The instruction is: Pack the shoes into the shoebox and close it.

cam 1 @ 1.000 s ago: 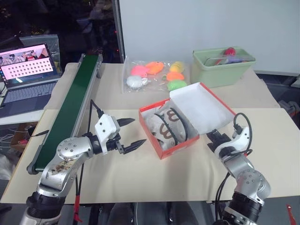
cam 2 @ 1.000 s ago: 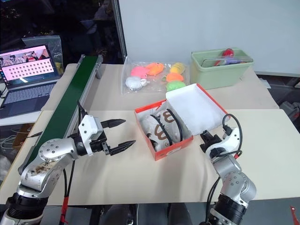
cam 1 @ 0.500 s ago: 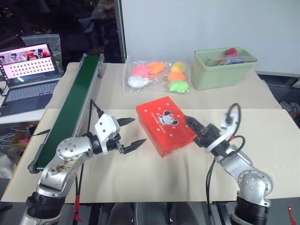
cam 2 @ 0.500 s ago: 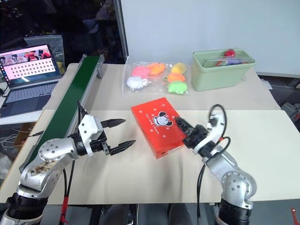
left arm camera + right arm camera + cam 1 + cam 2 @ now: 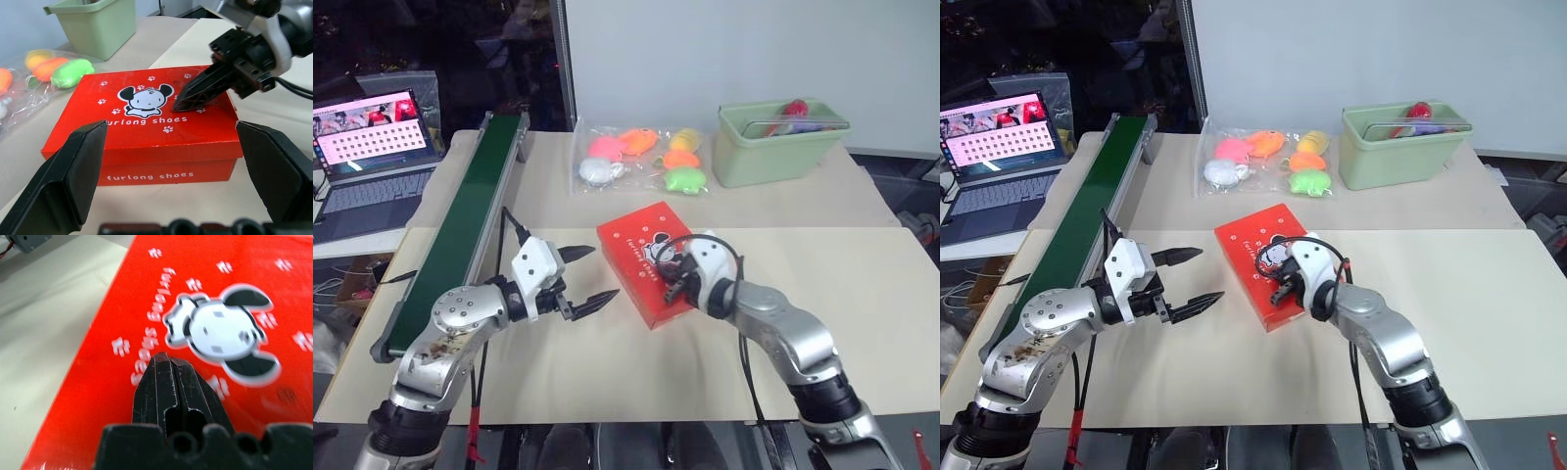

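The right hand (image 5: pixel 193 95), fingers pinched together, presses its tips on the shut lid of the shoebox (image 5: pixel 658 260) mid-surface (image 5: pixel 862 294). The left hand (image 5: pixel 587 277) waits spread wide just beside it. The stiff, light cardboard looks best held by its side walls.

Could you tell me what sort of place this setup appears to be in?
Most likely a robotics lab or test bench. A cloth-covered table carries a long green conveyor belt, an open laptop stands beside it, and staged props lie about: a red cardboard shoebox and a pale green plastic bin.
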